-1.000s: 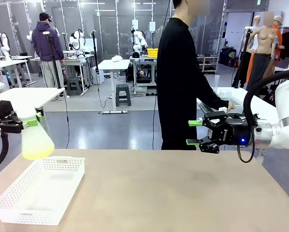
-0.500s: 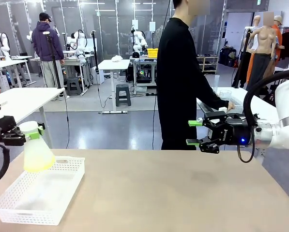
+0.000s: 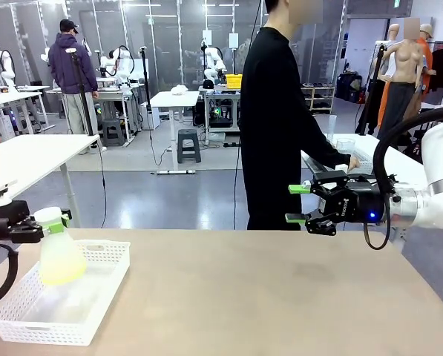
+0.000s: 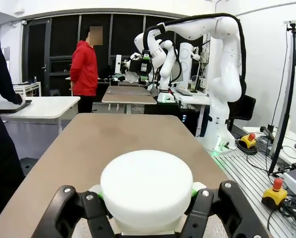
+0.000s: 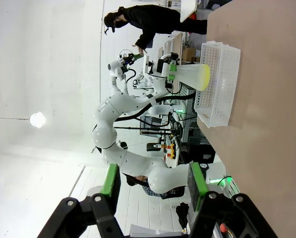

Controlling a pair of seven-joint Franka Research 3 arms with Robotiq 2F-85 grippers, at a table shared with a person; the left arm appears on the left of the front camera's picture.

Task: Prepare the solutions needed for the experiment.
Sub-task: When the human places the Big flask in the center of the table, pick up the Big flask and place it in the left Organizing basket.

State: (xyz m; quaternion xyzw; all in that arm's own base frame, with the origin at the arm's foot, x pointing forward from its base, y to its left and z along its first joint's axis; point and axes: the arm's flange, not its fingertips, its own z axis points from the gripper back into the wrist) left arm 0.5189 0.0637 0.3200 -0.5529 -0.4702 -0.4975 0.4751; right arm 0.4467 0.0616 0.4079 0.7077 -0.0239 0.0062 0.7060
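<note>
Yellow-green solution in a clear conical flask [image 3: 60, 259] hangs upright from the left gripper [image 3: 43, 222], clamped round its white-capped neck, directly above the white plastic mesh basket [image 3: 95, 304]. Right gripper [image 3: 298, 203] waits open, well apart.

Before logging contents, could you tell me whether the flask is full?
No: the flask holds a shallow yellow-green solution layer at its base.

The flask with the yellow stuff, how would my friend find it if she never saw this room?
Look at the brown table, then its near left corner, where a white plastic basket sits. Just over that basket the left gripper holds a cone-shaped flask by its neck. It has a white stopper and yellow-green liquid inside.
</note>
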